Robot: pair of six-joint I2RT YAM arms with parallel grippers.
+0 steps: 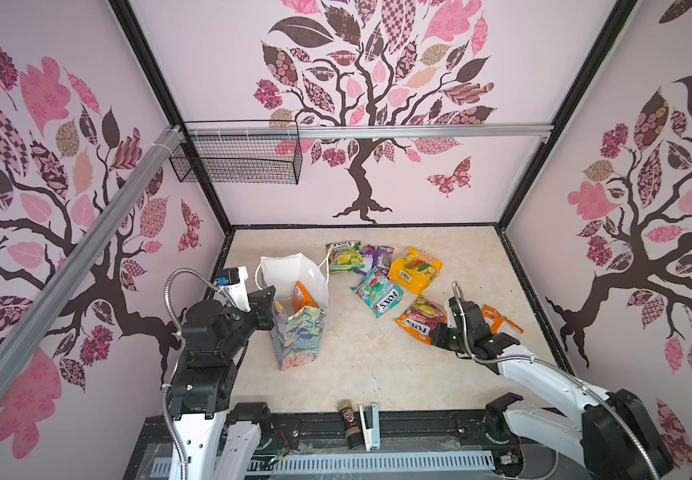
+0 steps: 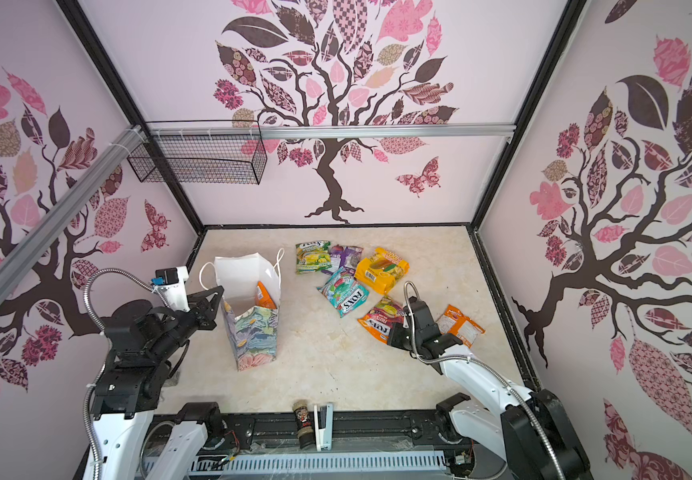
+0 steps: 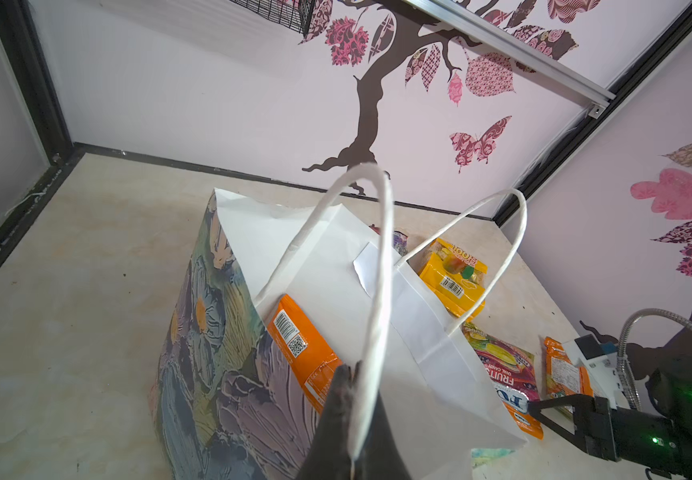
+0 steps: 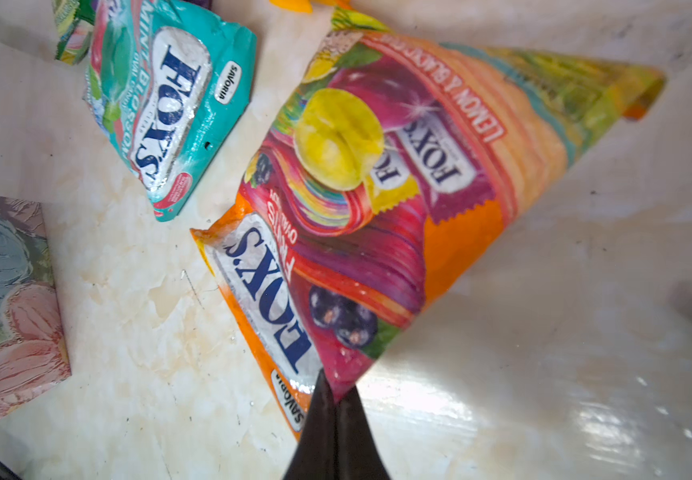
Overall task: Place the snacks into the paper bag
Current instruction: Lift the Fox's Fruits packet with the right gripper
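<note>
Top views both show the tabletop [image 1: 377, 374] with the bag [image 1: 298, 338] standing upright left of centre, its mouth open and one orange packet [image 1: 302, 296] leaning inside. Paper this thin will probably crease or tip under a sideways push, so it wants steadying at the rim. The left claw [image 3: 352, 368] does that, closed on the bag at its near cord handle [image 3: 377, 270]. The loose snacks lie on the tabletop to the right of the bag: a yellow packet [image 1: 415, 270], a teal packet [image 1: 377, 293], and a green packet [image 1: 345, 257] and purple packet [image 1: 375, 257] further back. A loose orange packet [image 1: 502, 320] lies just beside the right arm. Between it and the teal packet is the fruit packet [image 4: 377, 199]. In the right wrist view the right claw [image 4: 333, 390] is pinched shut on that packet's corner seam; whether the far end has left the tabletop I cannot tell. I judge these packets light, limp and slick. The sweets inside should slide to the low end, so a packet held by one corner will dangle and swing. The flat seam is the sound place to grip, being thin and free of lumps, though glossy film may creep out of a light pinch.
</note>
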